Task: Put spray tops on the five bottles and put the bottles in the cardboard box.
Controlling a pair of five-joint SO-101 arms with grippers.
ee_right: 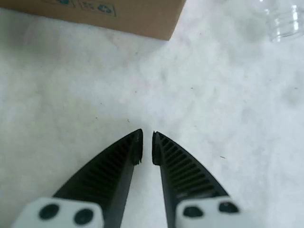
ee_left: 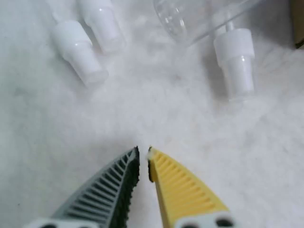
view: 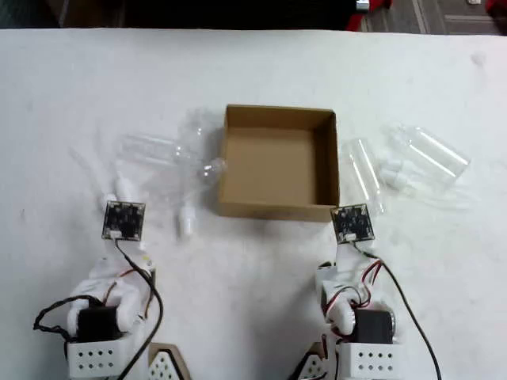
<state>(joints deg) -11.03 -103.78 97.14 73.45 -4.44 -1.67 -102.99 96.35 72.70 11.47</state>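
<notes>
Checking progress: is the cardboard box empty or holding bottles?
Empty: the cardboard box has a bare floor; bottles lie outside on the table.

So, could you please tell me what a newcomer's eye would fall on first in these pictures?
An open, empty cardboard box stands in the middle of the white table. Clear bottles lie on their sides to either side of it. Loose white spray tops lie just ahead of the left claw, which is shut and empty, as is the right claw.
</notes>
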